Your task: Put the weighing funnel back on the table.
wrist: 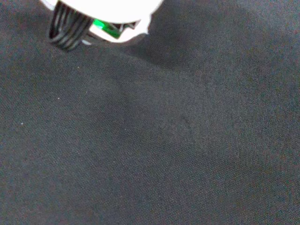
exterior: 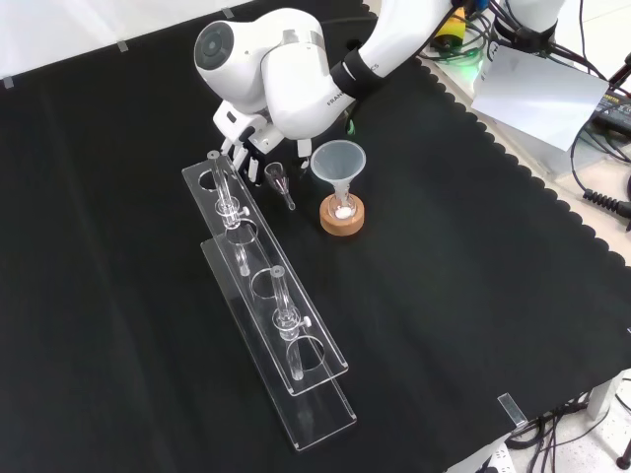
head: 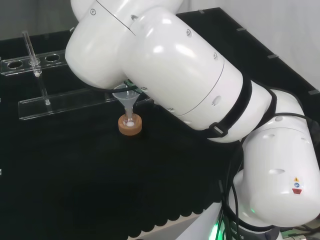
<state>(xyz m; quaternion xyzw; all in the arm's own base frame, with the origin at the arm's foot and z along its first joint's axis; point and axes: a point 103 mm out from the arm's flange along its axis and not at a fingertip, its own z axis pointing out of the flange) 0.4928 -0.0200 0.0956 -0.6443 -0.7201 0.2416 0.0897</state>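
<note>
In the front view the weighing funnel [exterior: 280,185], a small clear scoop with a short stem, lies low over the black cloth. Its stem points toward the view's lower right. It sits between the test tube rack and the big funnel. My hand [exterior: 246,138] hangs right beside its wide end, under the white arm link [exterior: 281,69]. Whether the hand touches or holds the piece cannot be made out. The wrist view has a blurred white part of the hand [wrist: 101,11] above bare cloth close below.
The big funnel [exterior: 338,160] [head: 128,100] stands in a small flask on a cork ring [exterior: 342,219] [head: 130,126]. One clear rack [exterior: 266,305] [head: 75,102] with upright test tubes [exterior: 225,192] runs from beside the hand toward the bottom of the front view. Open cloth lies on the front view's right.
</note>
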